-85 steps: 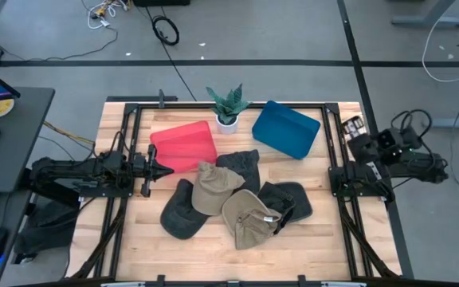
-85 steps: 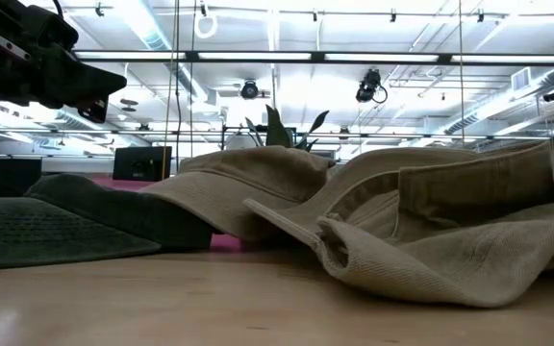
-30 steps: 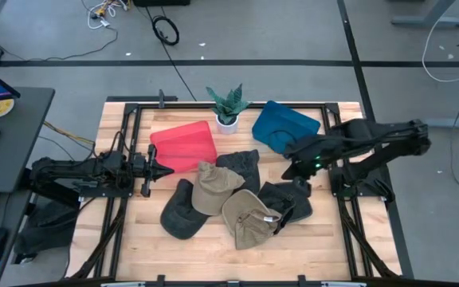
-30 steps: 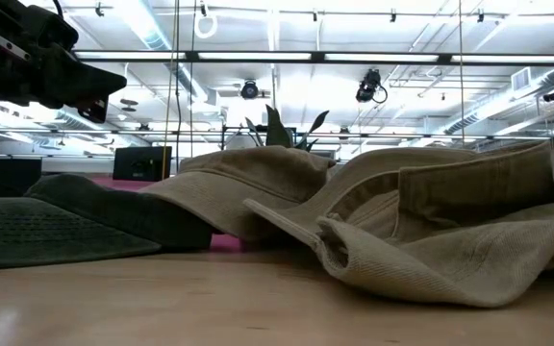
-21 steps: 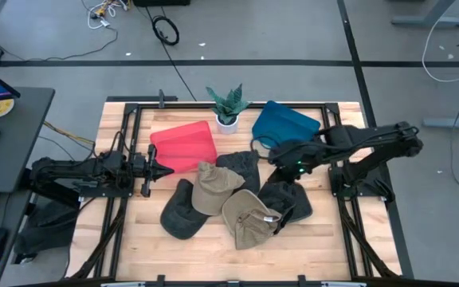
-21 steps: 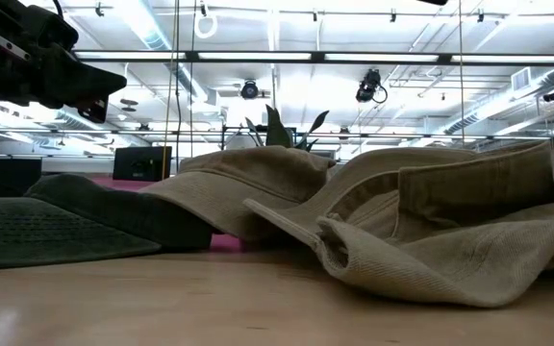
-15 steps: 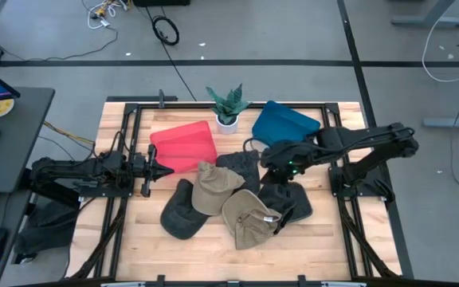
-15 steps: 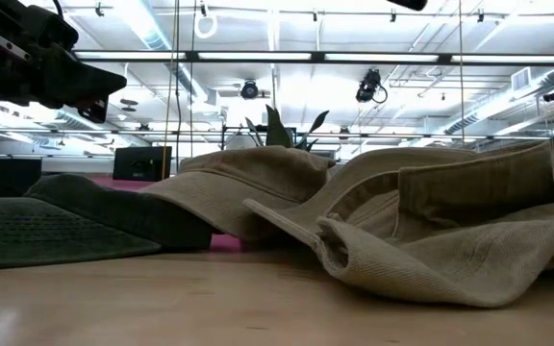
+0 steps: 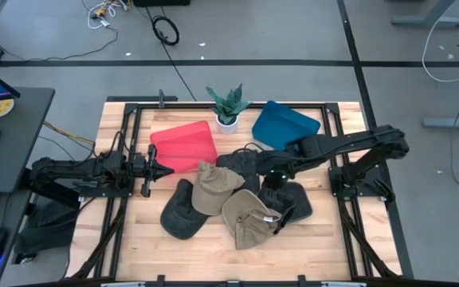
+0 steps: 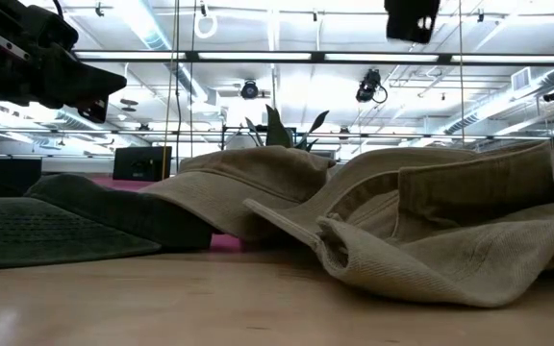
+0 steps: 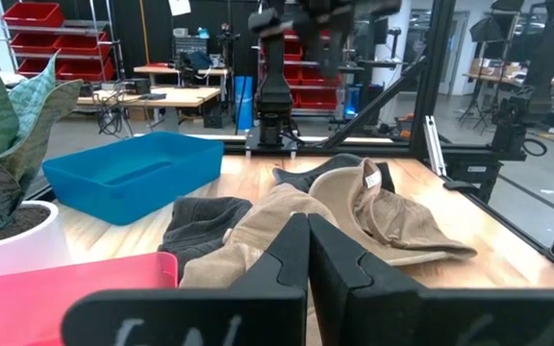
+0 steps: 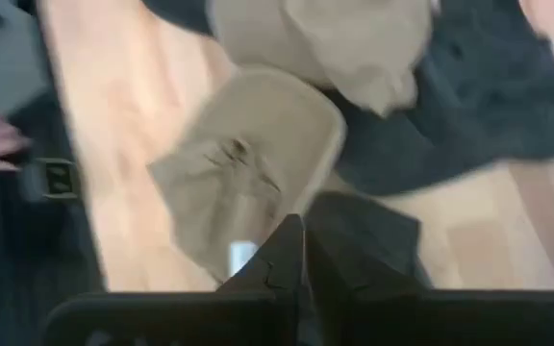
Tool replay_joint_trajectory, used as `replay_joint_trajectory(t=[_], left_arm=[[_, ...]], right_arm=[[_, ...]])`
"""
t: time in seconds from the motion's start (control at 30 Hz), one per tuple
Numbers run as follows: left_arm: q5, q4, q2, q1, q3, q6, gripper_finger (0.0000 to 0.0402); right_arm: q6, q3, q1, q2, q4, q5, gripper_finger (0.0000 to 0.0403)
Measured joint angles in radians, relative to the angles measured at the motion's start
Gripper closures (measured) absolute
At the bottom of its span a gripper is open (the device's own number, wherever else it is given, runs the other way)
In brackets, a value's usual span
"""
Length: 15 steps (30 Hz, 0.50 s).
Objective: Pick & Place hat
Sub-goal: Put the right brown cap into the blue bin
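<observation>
Several caps lie in a heap in the middle of the table: two tan ones [image 9: 217,189] [image 9: 250,217] and three dark ones [image 9: 182,212] [image 9: 241,163] [image 9: 290,199], overlapping each other. My right gripper [image 9: 255,165] hangs shut above the heap, over the right dark cap, and touches nothing. It also shows at the top of the low view [image 10: 412,19]. In the right wrist view the shut gripper [image 12: 302,252] points down at a tan cap [image 12: 253,163]. My left gripper [image 9: 154,169] waits shut, left of the heap, near the red bin [image 9: 183,146].
A blue bin [image 9: 287,129] sits at the far right and a potted plant [image 9: 227,108] at the far middle, between the two bins. A dark frame [image 9: 126,119] runs round the table. Bare wood lies along the near edge [image 9: 213,259].
My right arm has reached out from the right edge toward the table's left and has come down over the heap of caps; it now shows at the top of the low view. The caps have stayed where they were.
</observation>
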Motion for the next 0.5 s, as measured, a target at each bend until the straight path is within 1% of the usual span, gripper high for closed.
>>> replay_joint_trajectory(t=[0.1, 0.27, 0.37, 0.5], left_arm=[[0.0, 0.0, 0.0, 0.0, 0.0, 0.0, 0.0399], [0.0, 0.001, 0.0, 0.0, 0.0, 0.0, 0.0399], [0.0, 0.0, 0.0, 0.0, 0.0, 0.0, 0.0399], [0.0, 0.0, 0.0, 0.0, 0.0, 0.0, 0.0399]], right_arm=[[-0.005, -0.037, -0.008, 0.01, -0.007, 0.009, 0.0371], [-0.018, -0.113, -0.011, 0.011, 0.081, 0.009, 0.034], [-0.02, -0.154, -0.013, 0.011, 0.13, 0.009, 0.031], [-0.022, -0.221, -0.014, 0.01, 0.2, 0.017, 0.0257]])
